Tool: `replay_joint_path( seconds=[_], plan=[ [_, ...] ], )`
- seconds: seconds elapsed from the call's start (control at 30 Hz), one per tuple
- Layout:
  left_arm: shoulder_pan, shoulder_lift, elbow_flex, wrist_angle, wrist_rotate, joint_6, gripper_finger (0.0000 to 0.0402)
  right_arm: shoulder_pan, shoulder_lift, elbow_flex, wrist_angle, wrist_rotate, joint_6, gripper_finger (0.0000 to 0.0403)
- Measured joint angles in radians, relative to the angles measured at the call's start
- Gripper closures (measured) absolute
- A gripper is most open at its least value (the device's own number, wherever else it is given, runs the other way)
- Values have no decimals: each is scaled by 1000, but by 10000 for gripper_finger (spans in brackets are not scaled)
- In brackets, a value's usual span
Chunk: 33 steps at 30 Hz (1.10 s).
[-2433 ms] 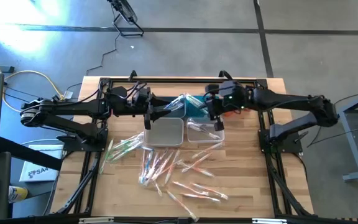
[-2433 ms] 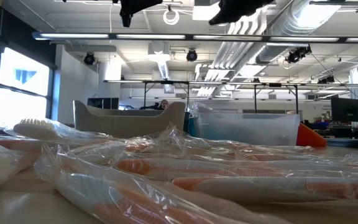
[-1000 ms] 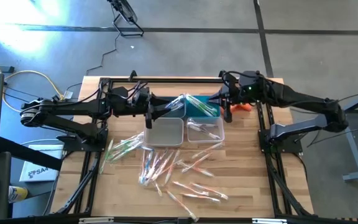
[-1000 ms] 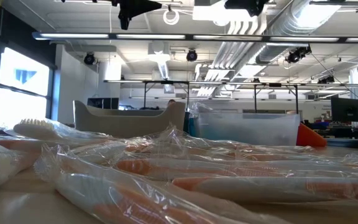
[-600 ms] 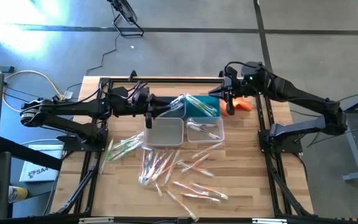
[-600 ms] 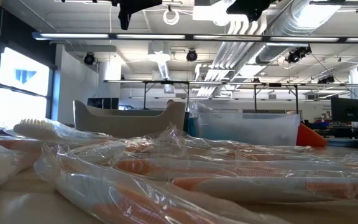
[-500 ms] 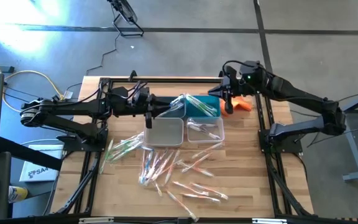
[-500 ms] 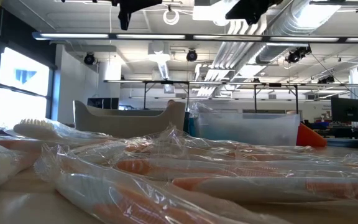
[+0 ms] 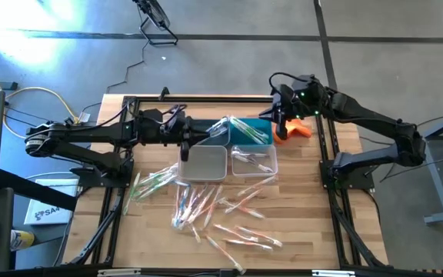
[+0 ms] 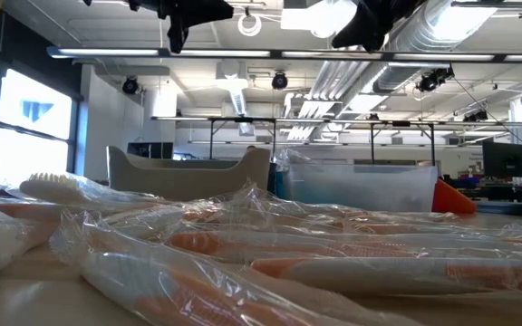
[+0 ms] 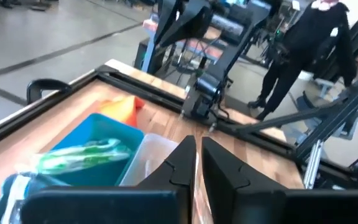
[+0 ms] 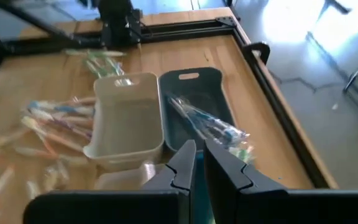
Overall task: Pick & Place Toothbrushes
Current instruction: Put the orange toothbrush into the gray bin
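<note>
Most toothbrushes (image 9: 206,206) lay loose on the near half of the surface (image 9: 298,231), a few already sorted into the far bins (image 9: 229,146). The left pincer (image 9: 184,145) and right pincer (image 9: 277,132) both hung closed and empty above those bins, probably between picks. Open room remained near the front edge.

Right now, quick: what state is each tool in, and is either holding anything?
Left tool: closed, nothing visibly held, above the bins.
Right tool: closed, nothing visibly held, raised near the orange cloth.
</note>
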<state>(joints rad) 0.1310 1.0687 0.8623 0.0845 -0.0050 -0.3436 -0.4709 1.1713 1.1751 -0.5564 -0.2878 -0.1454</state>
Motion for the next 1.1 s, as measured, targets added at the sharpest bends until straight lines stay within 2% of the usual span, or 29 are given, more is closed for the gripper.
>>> replay_joint_path(
  seconds=[0.13, 0.23, 0.5, 0.73, 1.1],
  plan=[
    [0, -28, 0, -22, 111, 57, 398, 7, 0, 0, 6, 1, 126, 380],
    [-1, -77, 1, -63, 150, 83, 399, 38, 0, 0, 39, 33, 174, 380],
    [0, -220, 1, -247, 151, 137, 401, 151, 0, 0, 164, 133, 230, 380],
    [0, -246, 1, -300, 155, 182, 401, 242, 0, 0, 214, 262, 252, 380],
    [0, -248, 1, -319, 231, 222, 401, 402, 0, 0, 210, 450, 354, 380]
  ],
)
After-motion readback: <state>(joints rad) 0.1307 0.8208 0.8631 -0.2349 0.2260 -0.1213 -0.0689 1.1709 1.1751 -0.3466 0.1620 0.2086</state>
